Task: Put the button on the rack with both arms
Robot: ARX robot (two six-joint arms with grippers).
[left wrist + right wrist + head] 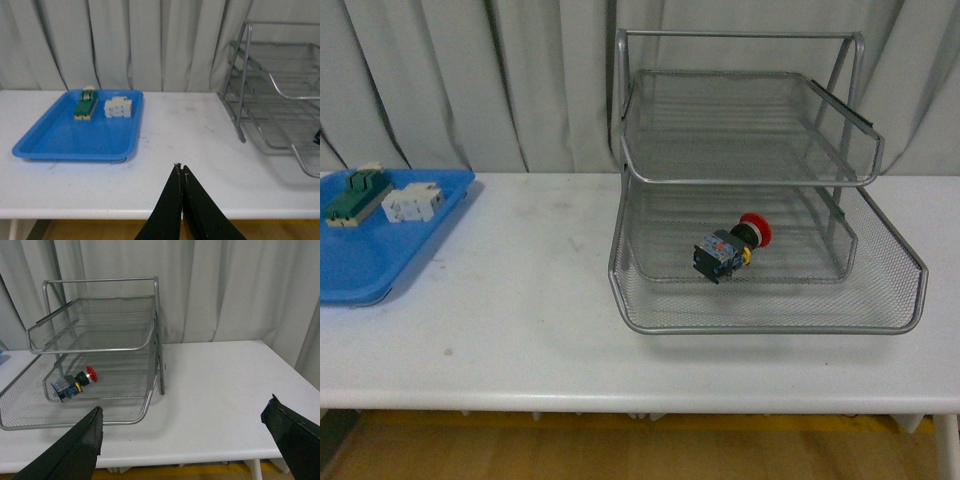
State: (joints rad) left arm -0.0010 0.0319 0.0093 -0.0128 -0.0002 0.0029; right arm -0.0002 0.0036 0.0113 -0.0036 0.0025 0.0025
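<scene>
Left gripper (181,169) appears only wrist-side; button (732,243) in rack (770,328).

button (731,246) in rack (880,150), tray (380,265) left

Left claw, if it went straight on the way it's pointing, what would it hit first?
Nothing close. The shut left claw points across bare table, through the gap between the blue tray and the wire rack. The curtain behind would probably come first, though depth is unclear.
</scene>
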